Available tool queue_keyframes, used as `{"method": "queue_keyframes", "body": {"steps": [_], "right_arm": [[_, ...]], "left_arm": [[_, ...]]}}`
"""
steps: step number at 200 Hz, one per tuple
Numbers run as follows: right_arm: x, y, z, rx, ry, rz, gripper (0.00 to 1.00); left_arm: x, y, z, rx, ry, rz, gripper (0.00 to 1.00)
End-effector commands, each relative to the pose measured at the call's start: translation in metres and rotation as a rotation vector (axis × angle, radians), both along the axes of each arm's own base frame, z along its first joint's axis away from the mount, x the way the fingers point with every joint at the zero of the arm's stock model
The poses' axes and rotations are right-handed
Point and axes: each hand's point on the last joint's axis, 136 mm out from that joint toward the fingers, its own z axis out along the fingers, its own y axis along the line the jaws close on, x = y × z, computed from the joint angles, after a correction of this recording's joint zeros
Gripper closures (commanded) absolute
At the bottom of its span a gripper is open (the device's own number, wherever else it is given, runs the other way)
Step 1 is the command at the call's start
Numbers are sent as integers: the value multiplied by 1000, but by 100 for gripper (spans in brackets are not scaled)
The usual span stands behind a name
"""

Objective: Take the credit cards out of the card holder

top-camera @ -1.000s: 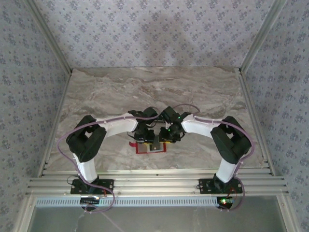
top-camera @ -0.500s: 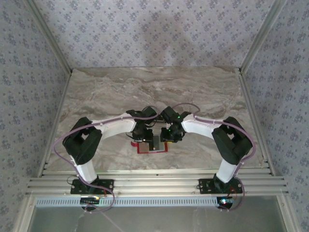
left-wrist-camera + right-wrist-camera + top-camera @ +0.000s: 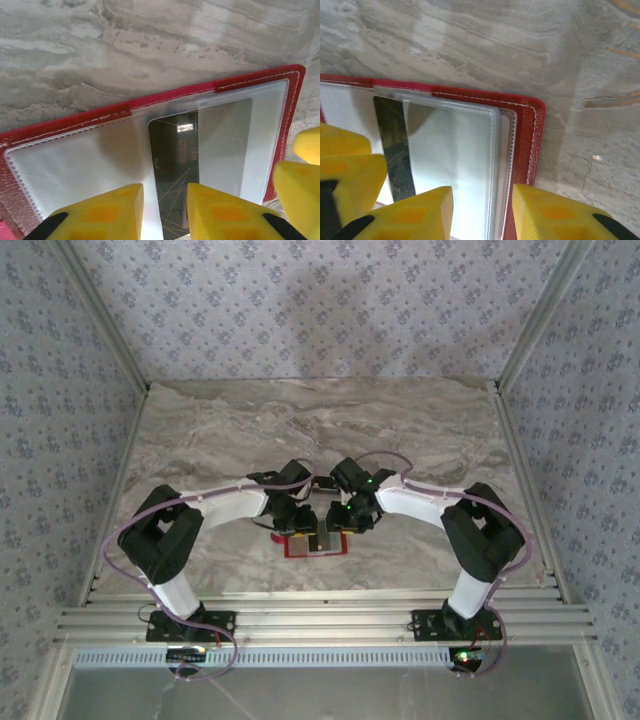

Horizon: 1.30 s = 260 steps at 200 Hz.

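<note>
Under left gripper (image 3: pixel 165 212), card holder (image 3: pixel 75 125) lies open and flat on table (image 3: pixel 125 40). Dark shiny credit card (image 3: pixel 172 165) pokes partway out of the clear pocket, between and just ahead of the fingertips. Right gripper (image 3: pixel 482 212) straddles holder's right edge. Change: both jaws have eased apart, left wrist shifted slightly left. Neither grasps anything now. Judgement: pinch released, card not out yet, regrasp likely needed.

Robot lab booth: patterned wallpaper walls (image 3: pixel 320 310), aluminium rails (image 3: pixel 320 620), marble-look table (image 3: pixel 320 420).
</note>
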Motion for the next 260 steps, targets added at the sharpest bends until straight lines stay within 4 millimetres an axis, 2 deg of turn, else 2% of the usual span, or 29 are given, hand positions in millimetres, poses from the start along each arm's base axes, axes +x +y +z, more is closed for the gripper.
{"method": "queue_keyframes", "body": {"steps": [1,31,72,104,175,260], "right_arm": [[-3,4,-10,-15,32,22,62],[-7,1,-24,-39,61,26,65],[-9,-1,-27,-47,69,26,67],[-10,-3,-26,-52,66,24,68],[-9,-6,-22,-54,59,21,69],[-6,-7,-17,-47,46,14,70]], "left_arm": [[0,-9,-2,-81,20,8,69],[-1,-13,-10,-127,48,17,69],[-5,-12,-16,-128,62,15,74],[-3,-9,-9,-125,37,15,84],[-1,8,16,-131,-17,21,94],[-1,26,33,-102,-50,1,98]]}}
